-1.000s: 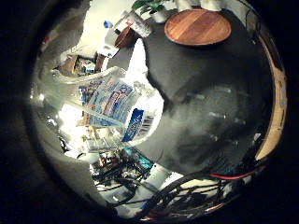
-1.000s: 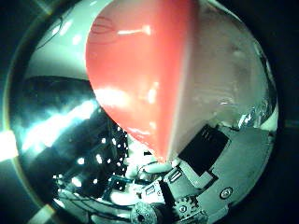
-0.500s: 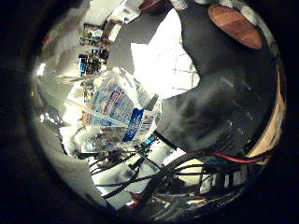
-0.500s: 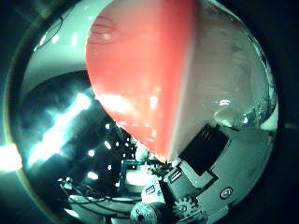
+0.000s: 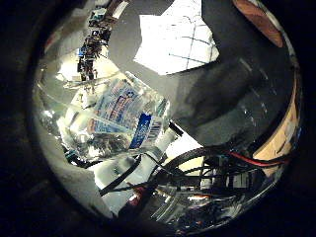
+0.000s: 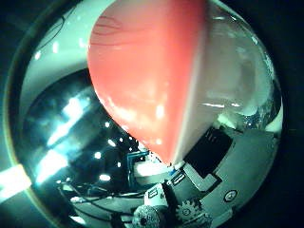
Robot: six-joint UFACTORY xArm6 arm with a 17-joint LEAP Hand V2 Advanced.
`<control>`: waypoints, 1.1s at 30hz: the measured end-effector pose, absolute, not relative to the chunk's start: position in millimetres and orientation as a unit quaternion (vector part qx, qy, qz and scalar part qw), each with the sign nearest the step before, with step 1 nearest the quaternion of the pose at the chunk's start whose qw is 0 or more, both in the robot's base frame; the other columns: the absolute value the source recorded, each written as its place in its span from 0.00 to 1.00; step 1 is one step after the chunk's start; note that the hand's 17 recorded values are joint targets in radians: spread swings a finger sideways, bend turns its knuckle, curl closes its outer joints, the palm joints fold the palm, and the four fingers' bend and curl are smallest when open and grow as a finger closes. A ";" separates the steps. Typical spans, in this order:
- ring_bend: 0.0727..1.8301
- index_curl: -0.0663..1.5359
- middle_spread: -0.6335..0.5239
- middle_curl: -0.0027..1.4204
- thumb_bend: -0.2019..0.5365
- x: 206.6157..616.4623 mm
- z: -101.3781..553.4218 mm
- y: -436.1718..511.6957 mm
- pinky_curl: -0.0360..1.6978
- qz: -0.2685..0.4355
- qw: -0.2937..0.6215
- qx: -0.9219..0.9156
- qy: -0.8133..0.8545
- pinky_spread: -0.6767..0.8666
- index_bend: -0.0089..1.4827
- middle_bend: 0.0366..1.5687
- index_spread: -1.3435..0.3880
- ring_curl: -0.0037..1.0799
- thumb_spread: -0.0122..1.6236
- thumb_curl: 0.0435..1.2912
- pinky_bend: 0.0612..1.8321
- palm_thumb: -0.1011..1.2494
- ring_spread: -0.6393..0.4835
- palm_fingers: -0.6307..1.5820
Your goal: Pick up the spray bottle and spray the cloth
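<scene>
The spray bottle is held close against my palm. Its clear body with a blue and white label (image 5: 123,114) fills much of the right little finger side palm view. Its red spray head (image 6: 152,76) fills much of the right thumb side palm view. My hand (image 6: 217,176) shows as black and white parts beside the red head, closed round the bottle. The cloth (image 5: 181,39), white with a dark grid pattern, lies flat on the dark table (image 5: 242,99), away from the bottle.
A round wooden board (image 5: 269,14) lies on the table past the cloth, at the view's edge. Cluttered equipment (image 5: 94,44) stands beyond the table's edge. Part of the arm (image 5: 212,173) shows beside the bottle.
Both views have swung with the hand. The cloth now shows larger and more fully, and the wooden board has slid to the edge. The bottle keeps its place against the palm.
</scene>
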State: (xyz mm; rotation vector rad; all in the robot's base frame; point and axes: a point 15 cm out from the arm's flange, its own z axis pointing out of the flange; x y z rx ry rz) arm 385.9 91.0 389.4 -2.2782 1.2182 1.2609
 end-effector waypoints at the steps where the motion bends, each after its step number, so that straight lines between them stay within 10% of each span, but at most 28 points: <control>1: 0.70 0.55 0.37 0.68 0.26 386.1 387.9 90.3 0.88 0.436 0.132 -0.785 0.421 0.28 0.80 0.78 0.64 0.83 0.73 0.30 0.55 0.79 0.33 0.78; 33: 0.71 0.56 0.38 0.66 0.26 390.8 376.4 91.1 0.90 0.456 0.127 -0.769 0.431 0.32 0.78 0.79 0.63 0.82 0.74 0.40 0.55 0.80 0.35 0.77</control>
